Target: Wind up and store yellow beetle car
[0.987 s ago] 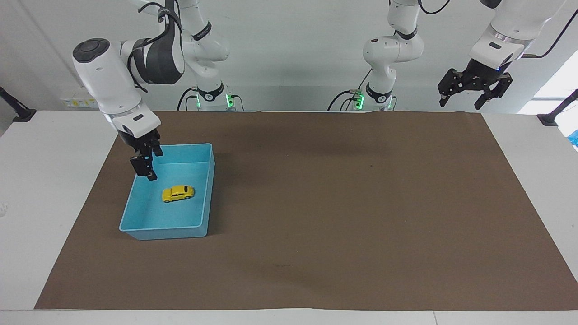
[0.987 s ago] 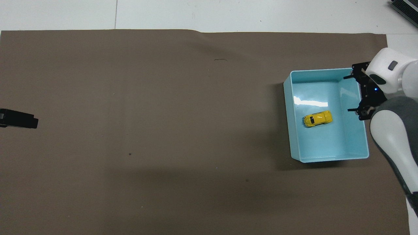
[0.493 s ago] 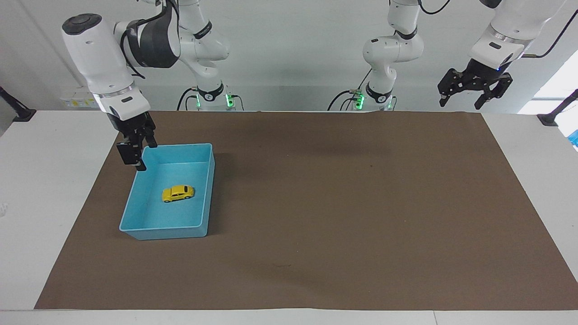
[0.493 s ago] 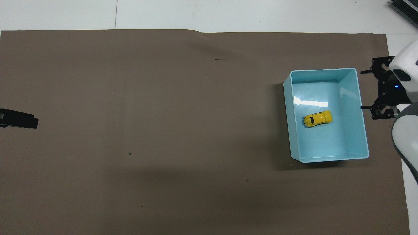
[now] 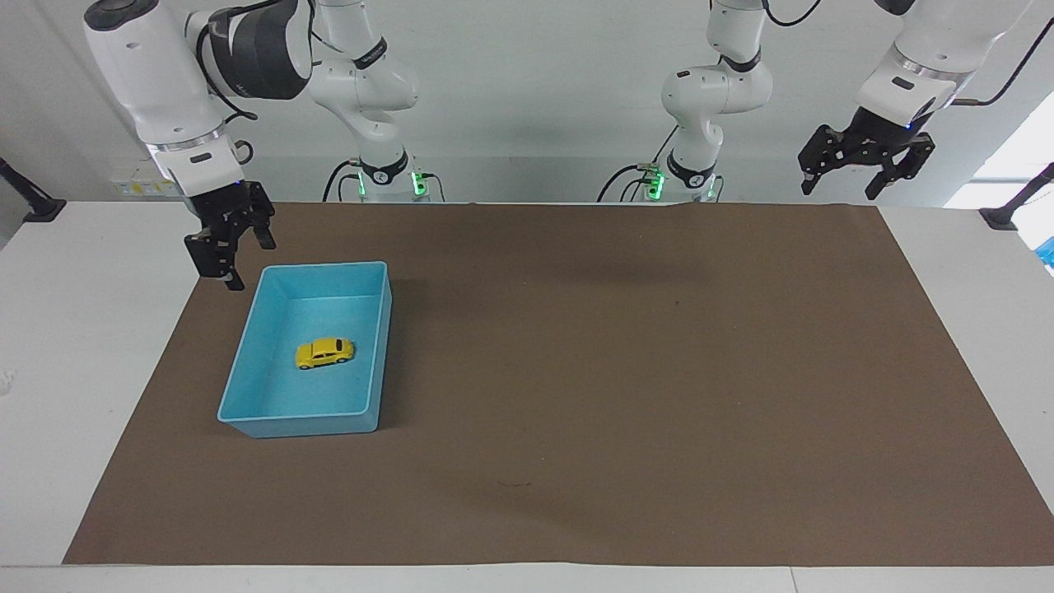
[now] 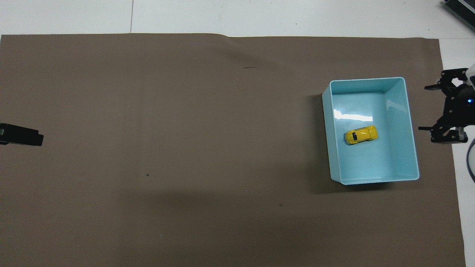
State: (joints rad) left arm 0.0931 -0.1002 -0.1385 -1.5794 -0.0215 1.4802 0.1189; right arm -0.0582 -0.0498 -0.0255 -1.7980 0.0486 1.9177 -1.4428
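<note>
The car sits on its wheels on the floor of the bin, roughly mid-floor and touching no wall. The bin lies on the brown mat at the right arm's end of the counter.

Orientation: the car's long axis runs across the bin's short dimension, along the counter's length, slightly skewed. In the overhead view a dark window shows toward the end facing the counter's middle; which end is the nose cannot be told with confidence.

Handling, as a judgement: a small, rigid, light toy with a smooth, rounded, glossy shell. It is likely to slip from a grip on the roof curve and to roll on its wheels if nudged lengthwise. The safest hold is across the body, fingers on the two flat flanks between the wheels, closing square to the long axis. It is unlikely to be fragile, but the wheels and any spring drive would not take a hard squeeze.

Right end effector: wide open, holding nothing, raised over the mat's edge just beside the bin's outer long side and clear of the rim.

Left end effector: open, empty, high over the left arm's end of the counter; that arm waits.

Judged from position, the car is stored.
</note>
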